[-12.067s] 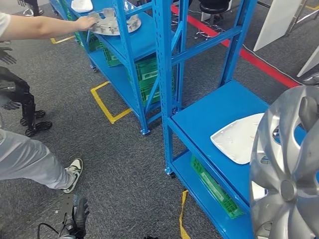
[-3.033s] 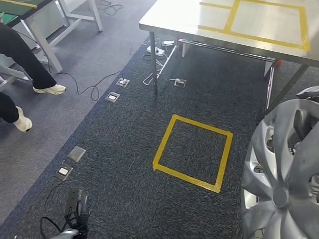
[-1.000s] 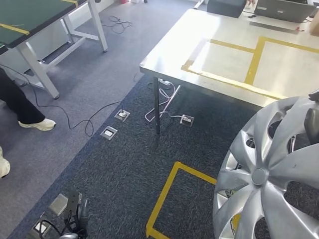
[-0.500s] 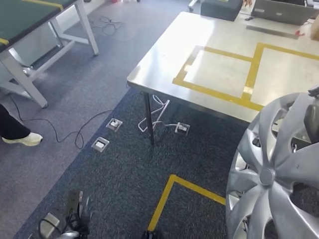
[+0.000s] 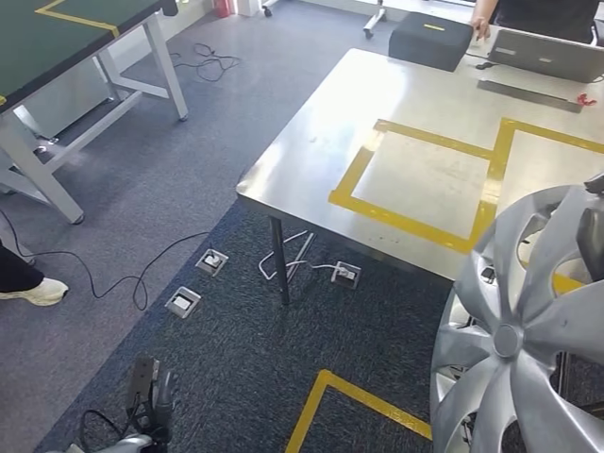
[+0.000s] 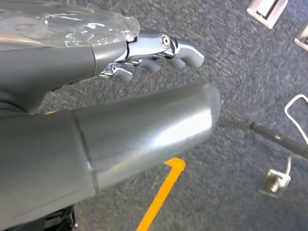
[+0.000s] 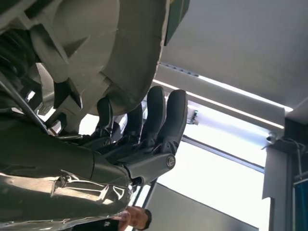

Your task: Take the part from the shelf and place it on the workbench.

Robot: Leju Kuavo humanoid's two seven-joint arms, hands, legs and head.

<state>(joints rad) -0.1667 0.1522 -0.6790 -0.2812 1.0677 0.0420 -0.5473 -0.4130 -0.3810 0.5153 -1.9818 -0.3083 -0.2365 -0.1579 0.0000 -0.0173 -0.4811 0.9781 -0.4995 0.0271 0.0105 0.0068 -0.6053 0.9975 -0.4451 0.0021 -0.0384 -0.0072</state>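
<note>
The part is a silver hubcap (image 5: 520, 330) with curved spokes, held upright at the right of the head view. My right hand (image 5: 591, 236) grips it at its far rim, mostly hidden behind it. In the right wrist view the dark fingers (image 7: 156, 120) curl against the hubcap's pale back (image 7: 109, 57). The steel workbench (image 5: 321, 142), marked with yellow tape squares, stands just ahead, and the hubcap overlaps its near edge. My left hand (image 5: 146, 406) hangs low at the left over the carpet, and in the left wrist view this hand (image 6: 145, 110) holds nothing.
A black case (image 5: 430, 38) and a laptop (image 5: 548, 52) lie at the bench's far end, where a person (image 5: 527, 11) stands. A green-topped table (image 5: 42, 47) is at the left. Floor sockets (image 5: 183, 302) and cables lie by the bench leg (image 5: 279, 260). Yellow floor tape (image 5: 342, 392) marks the carpet.
The camera has moved: shelves gave way to floor, then the workbench came nearer and fuller into view. The hubcap stays in my right hand. My left hand still hangs.
</note>
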